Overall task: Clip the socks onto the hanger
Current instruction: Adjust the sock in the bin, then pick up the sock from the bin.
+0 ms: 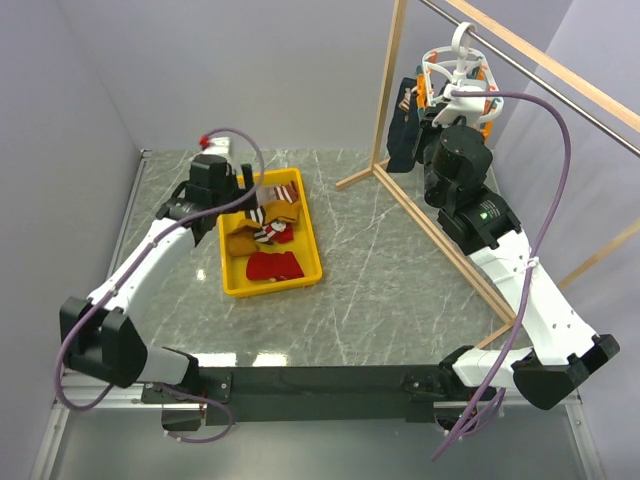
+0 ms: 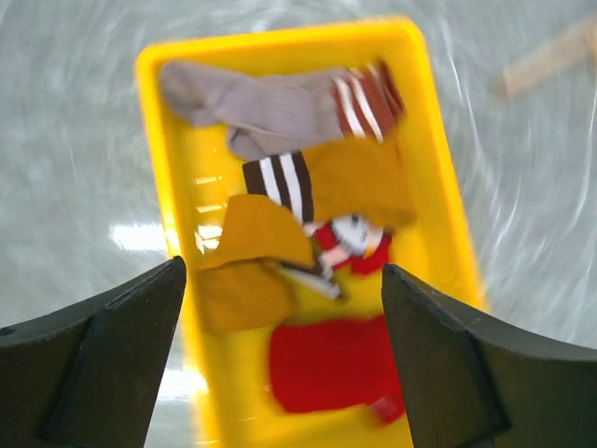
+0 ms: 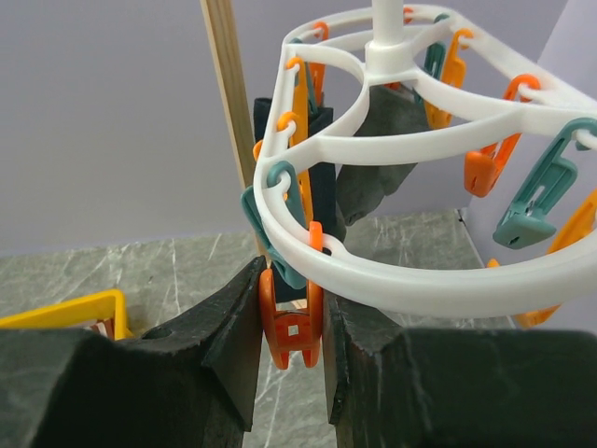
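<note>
Socks in the tray and on the hanger
Loose socks point(image 2: 266, 233) lie heaped in a yellow tray point(image 2: 159, 140): one grey with a red-striped cuff, some mustard, some red; the white oval hanger point(image 3: 410, 285) hangs level, orange and teal clips point(image 3: 291, 327) dangling; two dark socks point(image 3: 373, 159) hang clipped to it.

Socks point(image 2: 359, 177) in yellow bin point(image 2: 280, 37)

Looked like a robotics lab cell: plain grey walls point(image 1: 90, 80) boxed in a marble-look desk point(image 1: 380, 290), the left arm point(image 1: 140, 265) and right arm point(image 1: 510, 260) sat on a black rail point(image 1: 320, 380), purple cables point(image 1: 555, 150) hung loose, and a bare wooden frame point(image 1: 390, 90) stood on top.
</note>
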### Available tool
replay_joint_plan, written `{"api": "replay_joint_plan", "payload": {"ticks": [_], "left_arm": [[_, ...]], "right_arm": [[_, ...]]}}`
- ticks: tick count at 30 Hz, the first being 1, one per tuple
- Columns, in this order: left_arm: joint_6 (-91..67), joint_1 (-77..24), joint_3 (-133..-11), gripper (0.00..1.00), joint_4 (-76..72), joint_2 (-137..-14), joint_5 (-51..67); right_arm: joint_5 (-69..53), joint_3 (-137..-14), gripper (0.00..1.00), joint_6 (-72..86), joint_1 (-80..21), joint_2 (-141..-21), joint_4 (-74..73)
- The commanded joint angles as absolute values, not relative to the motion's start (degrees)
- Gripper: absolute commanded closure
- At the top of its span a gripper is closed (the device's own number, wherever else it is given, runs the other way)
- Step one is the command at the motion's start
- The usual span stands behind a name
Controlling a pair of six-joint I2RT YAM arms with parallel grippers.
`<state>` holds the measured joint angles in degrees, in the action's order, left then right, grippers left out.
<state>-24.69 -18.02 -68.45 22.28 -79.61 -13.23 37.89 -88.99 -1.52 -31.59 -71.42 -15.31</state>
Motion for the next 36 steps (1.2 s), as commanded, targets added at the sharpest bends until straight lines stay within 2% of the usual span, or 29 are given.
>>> {"api": "replay_joint_plan", "payload": {"ticks": [1,3,5,6,7,10,14,17,19,21,25,30,36], "left_arm": [[9.37,-18.63,-65.84,0.1,24.17,-77.0,1.14],[16.13,-18.37,-63.12,0.16,22.6,-76.38,2.97],[19.85,-18.28,-62.06,0.19,20.93,-76.9,4.21],[21.34,-18.28,-60.92,0.14,19.87,-77.25,4.39],[25.27,-18.28,-60.39,0.01,18.38,-77.43,5.35],[36.51,-18.28,-58.28,0.01,17.85,-76.91,12.47],[46.3,-18.02,-51.16,0.01,7.16,-75.15,16.78],[53.51,-18.02,-50.62,0.0,6.24,-78.03,19.15],[56.06,-17.84,-52.37,0.06,7.46,-79.88,21.69],[58.09,-17.67,-54.22,0.07,8.62,-82.7,21.62],[61.42,-17.75,-55.9,0.07,11.68,-84.72,21.88],[65.47,-18.19,-50.46,0.07,6.69,-86.13,17.06],[67.76,-19.25,-51.76,0.08,4.66,-89.56,16.35]], "right_arm": [[37.36,-87.72,0.9,-1.14,-31.38,-70.14,-14.24],[36.92,-87.02,0.9,-0.53,-31.38,-69.79,-13.98],[36.56,-86.31,0.9,-0.26,-31.38,-69.52,-13.36],[36.48,-86.22,0.9,-0.26,-31.46,-69.52,-13.1],[36.47,-86.13,0.9,-0.09,-31.46,-69.43,-12.83],[36.65,-86.31,0.9,-0.18,-31.38,-69.61,-12.57],[36.21,-86.92,0.9,-0.09,-31.38,-69.87,-12.65],[36.12,-87.62,0.9,-0.09,-31.38,-70.31,-13.53],[36.47,-88.06,0.9,1.49,-31.38,-70.49,-13.8],[36.83,-88.07,0.9,1.41,-31.38,-70.31,-13.36],[37.09,-87.01,0.89,0.53,-31.11,-69.61,-10.99],[36.04,-86.57,0.89,0.62,-31.03,-69.0,-10.11],[36.21,-86.04,0.87,0.53,-31.11,-68.99,-8.88]]}}
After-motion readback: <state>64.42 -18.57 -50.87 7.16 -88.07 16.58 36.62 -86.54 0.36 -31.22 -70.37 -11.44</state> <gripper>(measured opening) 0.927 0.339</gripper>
